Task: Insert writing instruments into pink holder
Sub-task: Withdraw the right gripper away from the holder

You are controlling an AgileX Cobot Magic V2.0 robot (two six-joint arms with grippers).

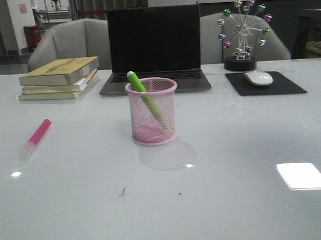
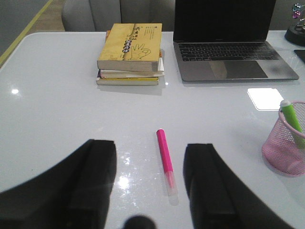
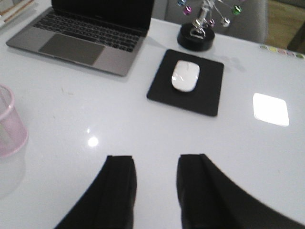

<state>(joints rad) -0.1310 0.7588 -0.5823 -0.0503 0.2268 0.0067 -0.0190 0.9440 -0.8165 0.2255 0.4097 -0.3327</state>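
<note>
L gripper [image 2: 150,179] spread, still well away from hot-pink highlighter marker [image 2: 166,160] w/ pale cap; R gripper [image 3: 156,183] spread, empty. Risk I see — slick round barrel probably rolls if I close off-centre — never reaches pink wire-mesh cup [image 1: 152,111].

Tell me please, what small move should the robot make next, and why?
Probably the left gripper should descend over the pink highlighter and close on it. The green highlighter already leans inside the pink holder, while the pink one lies flat on the table, left of the holder. In the left wrist view it sits well beyond the open fingers, and the right gripper is open and empty.
</note>
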